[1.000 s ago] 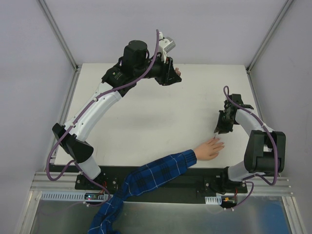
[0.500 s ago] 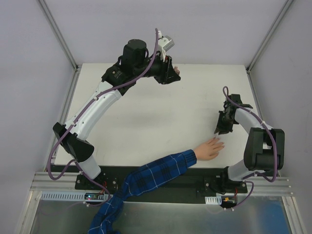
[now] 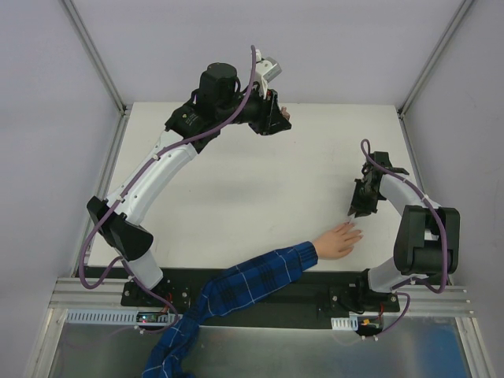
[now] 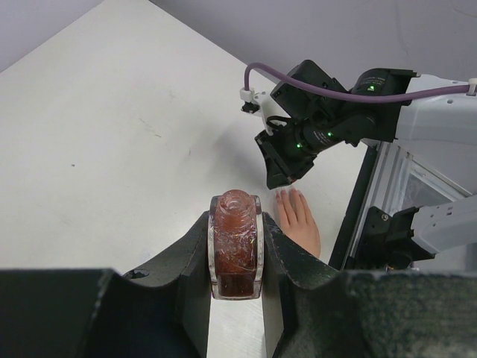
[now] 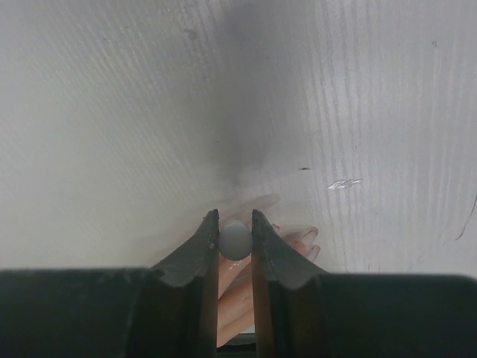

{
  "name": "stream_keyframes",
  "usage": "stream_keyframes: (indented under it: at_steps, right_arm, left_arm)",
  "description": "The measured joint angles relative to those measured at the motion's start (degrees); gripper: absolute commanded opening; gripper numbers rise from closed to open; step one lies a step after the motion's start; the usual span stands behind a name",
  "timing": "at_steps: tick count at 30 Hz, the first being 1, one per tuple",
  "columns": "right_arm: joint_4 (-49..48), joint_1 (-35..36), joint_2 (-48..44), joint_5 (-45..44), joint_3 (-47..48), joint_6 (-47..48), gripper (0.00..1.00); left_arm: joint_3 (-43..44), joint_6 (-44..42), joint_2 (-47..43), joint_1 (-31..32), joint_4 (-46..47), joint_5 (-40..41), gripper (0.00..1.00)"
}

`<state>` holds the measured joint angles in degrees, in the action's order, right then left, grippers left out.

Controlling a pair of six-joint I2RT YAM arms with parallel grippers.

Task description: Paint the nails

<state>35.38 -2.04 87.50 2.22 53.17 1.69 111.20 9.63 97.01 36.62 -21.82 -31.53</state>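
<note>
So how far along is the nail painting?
Done: the small dark reddish glass bottle is open, gripped in the left claw. In hand: the right claw holds a small grey round piece over the pale peach hand. Left: the nails, no paint visible.

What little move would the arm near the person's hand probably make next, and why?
Probably ease the right gripper down a touch toward a fingertip. It is shut on a small grey round-topped piece, perhaps the brush's cap, and hangs just over the hand lying flat on the table. The left gripper holds the reddish bottle far off.
</note>
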Motion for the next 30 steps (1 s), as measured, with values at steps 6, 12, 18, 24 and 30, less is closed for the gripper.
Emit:
stream_keyframes:
  at_steps: [6, 12, 18, 24, 30]
  right_arm:
    - [-0.02, 0.00, 0.00, 0.39, 0.00, 0.02, 0.00]
    - [-0.02, 0.00, -0.13, 1.70, 0.00, 0.02, 0.00]
    - [-0.02, 0.04, -1.53, 2.75, -0.04, 0.02, 0.01]
    - [0.07, 0.17, -2.95, 3.02, -0.70, 0.02, 0.00]
    - [0.44, 0.42, -4.04, 3.19, -1.77, 0.00, 0.00]
  left_arm:
    - [0.00, 0.00, 0.00, 0.00, 0.00, -0.02, 0.00]
    - [0.00, 0.07, 0.00, 0.00, 0.00, -0.07, 0.00]
    - [0.00, 0.39, 0.00, 0.00, 0.00, -0.17, 0.00]
    - [0.00, 0.63, 0.00, 0.00, 0.00, -0.83, 0.00]
    - [0.00, 1.40, 0.00, 0.00, 0.00, -1.03, 0.00]
